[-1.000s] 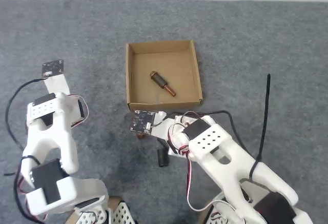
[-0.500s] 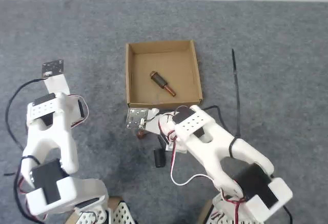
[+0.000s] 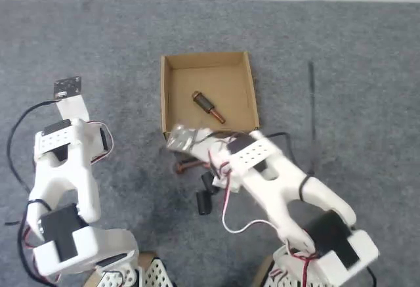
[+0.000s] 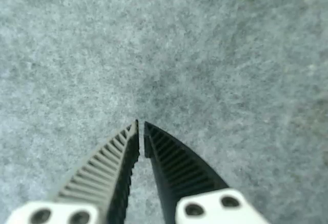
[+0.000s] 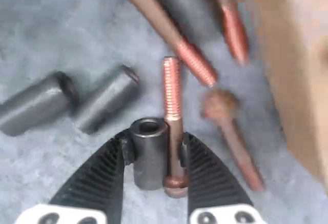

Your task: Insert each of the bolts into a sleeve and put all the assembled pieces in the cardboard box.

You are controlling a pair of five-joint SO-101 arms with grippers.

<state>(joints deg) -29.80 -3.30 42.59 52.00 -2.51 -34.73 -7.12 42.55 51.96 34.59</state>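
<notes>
The left arm [image 3: 65,169] stands folded at the left of the grey carpet [image 3: 341,50], well apart from the cardboard box [image 3: 165,96], with its upper link rising from the base at the near edge and its wrist end pointing to the far side. In its wrist view, the left gripper [image 4: 141,126] points down at bare carpet. Its ribbed fingers [image 4: 110,157] are drawn almost together with only a thin slit between the tips, and they hold nothing.

The box lies open in the middle of the table. One assembled piece [image 3: 209,107] lies slantwise on its floor, a bolt seated in a sleeve.

Just in front of the box's near wall is the loose pile. Copper bolts [image 3: 185,166] lie nearest the wall, and two dark sleeves [image 3: 205,201] sit a little nearer the arms' bases.

The right arm [image 3: 275,175] stretches from its base at the near right corner, up and leftward across the table. Its wrist is bent down over this pile, close to the box's front wall.

In its wrist view, the right gripper [image 5: 155,141] pinches a sleeve [image 5: 148,155] and a bolt [image 5: 172,106] side by side between its fingers. One finger is against the sleeve and the other against the bolt's head. The bolt lies along the outside of the sleeve, not within it.

Two loose sleeves [image 5: 105,98] lie together nearby, and three more bolts [image 5: 164,29] lie beyond, toward the box wall [image 5: 297,55].
</notes>
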